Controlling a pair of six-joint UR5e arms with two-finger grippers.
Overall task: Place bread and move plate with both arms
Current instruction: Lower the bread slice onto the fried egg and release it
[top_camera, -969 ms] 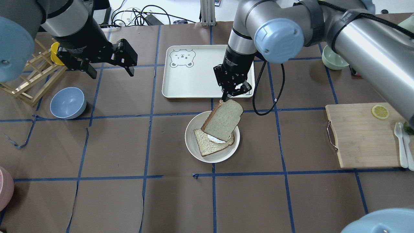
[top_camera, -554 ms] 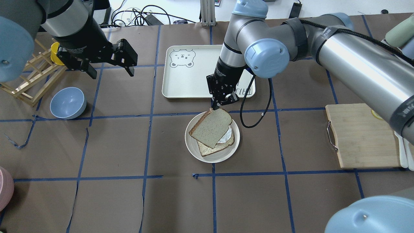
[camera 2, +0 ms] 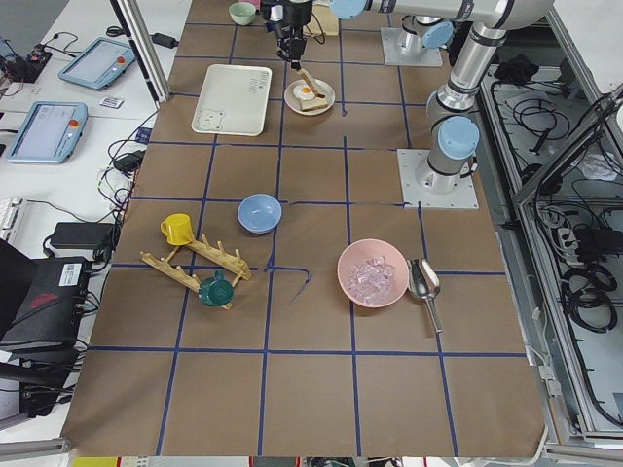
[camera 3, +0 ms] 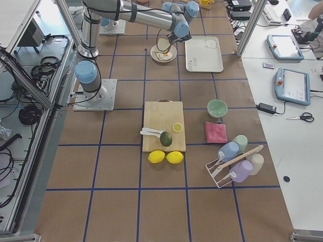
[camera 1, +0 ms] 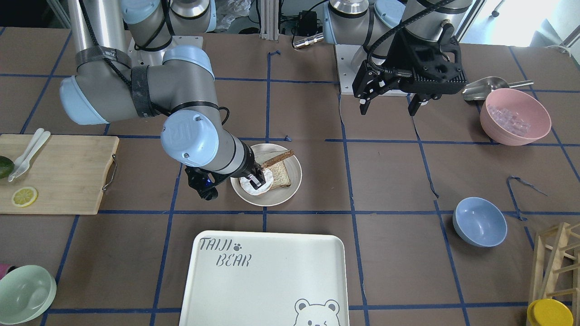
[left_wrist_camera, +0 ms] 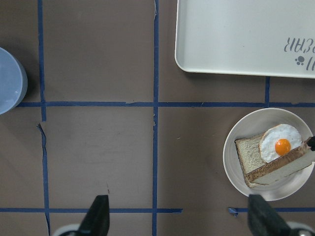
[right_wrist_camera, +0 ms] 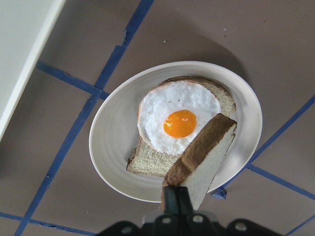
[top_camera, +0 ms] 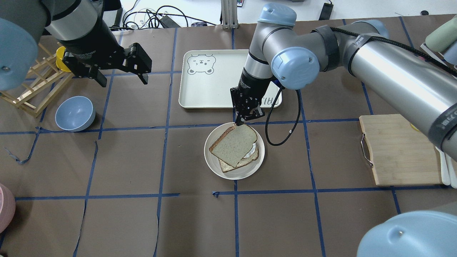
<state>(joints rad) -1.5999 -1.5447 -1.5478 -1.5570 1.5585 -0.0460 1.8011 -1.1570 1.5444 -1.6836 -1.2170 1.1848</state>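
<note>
Right tool [top_camera: 241, 122]: clenched on the crust edge of the bread [top_camera: 234, 144], just over the far rim of the plate [top_camera: 214, 164].
Bread: tilted over the plate, gripped edge raised; lower edge appears to rest over the fried egg [right_wrist_camera: 179, 115] and toast [right_wrist_camera: 147, 160].
Left tool [top_camera: 124, 81]: released, empty, hanging high, well apart from the plate.
Step in hand: placing of bread, judged nearly complete; plate not yet moved.
Next move: lower the raised edge flat, release, withdraw clear; then bring both tools to opposite rims of the plate.

matt cream plate [top_camera: 214, 162], porous bread [top_camera: 234, 144]
</note>
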